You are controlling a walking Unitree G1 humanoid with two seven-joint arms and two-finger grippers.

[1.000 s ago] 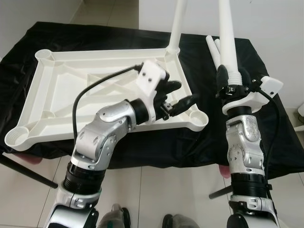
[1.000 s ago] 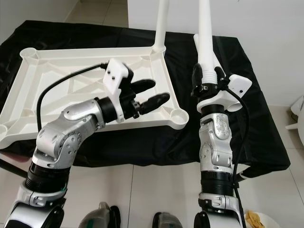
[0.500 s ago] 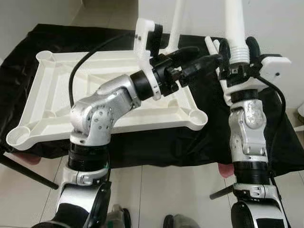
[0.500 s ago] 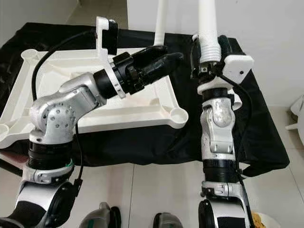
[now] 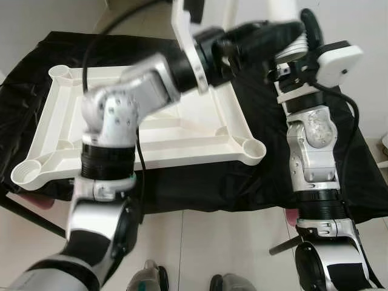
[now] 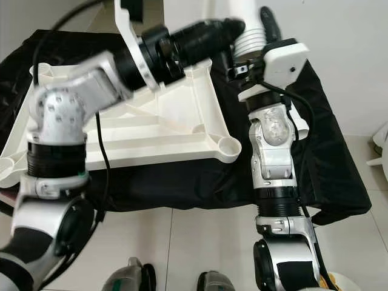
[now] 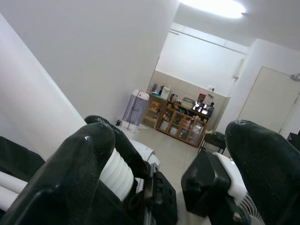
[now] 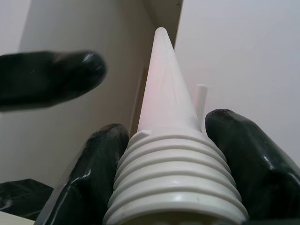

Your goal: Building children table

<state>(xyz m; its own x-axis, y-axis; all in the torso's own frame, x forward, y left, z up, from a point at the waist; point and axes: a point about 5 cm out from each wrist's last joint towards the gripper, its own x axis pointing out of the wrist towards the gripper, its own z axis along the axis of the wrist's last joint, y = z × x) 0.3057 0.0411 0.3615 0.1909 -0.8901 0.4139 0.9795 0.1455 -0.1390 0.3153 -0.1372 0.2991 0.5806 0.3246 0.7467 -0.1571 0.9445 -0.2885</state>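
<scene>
The white tabletop (image 5: 73,109) lies upside down on a black cloth. My right gripper (image 5: 292,43) is raised at the right and is shut on the ribbed threaded end of a white table leg (image 8: 171,187), which points up and away. My left gripper (image 7: 171,140) is lifted high across the tabletop, open, and blurred in the eye views. Its fingers (image 6: 215,29) reach to that ribbed end (image 6: 248,37). Whether they touch it I cannot tell. One left finger (image 8: 51,77) appears beside the leg in the right wrist view.
The black cloth (image 5: 357,163) covers a low table on a tiled floor. Empty round sockets sit at the tabletop's near right corner (image 5: 253,147), near left corner (image 5: 24,174) and far left corner (image 5: 59,71). A white wall stands behind.
My left arm has risen higher above the tabletop, to the leg. My right gripper has lifted the leg higher.
</scene>
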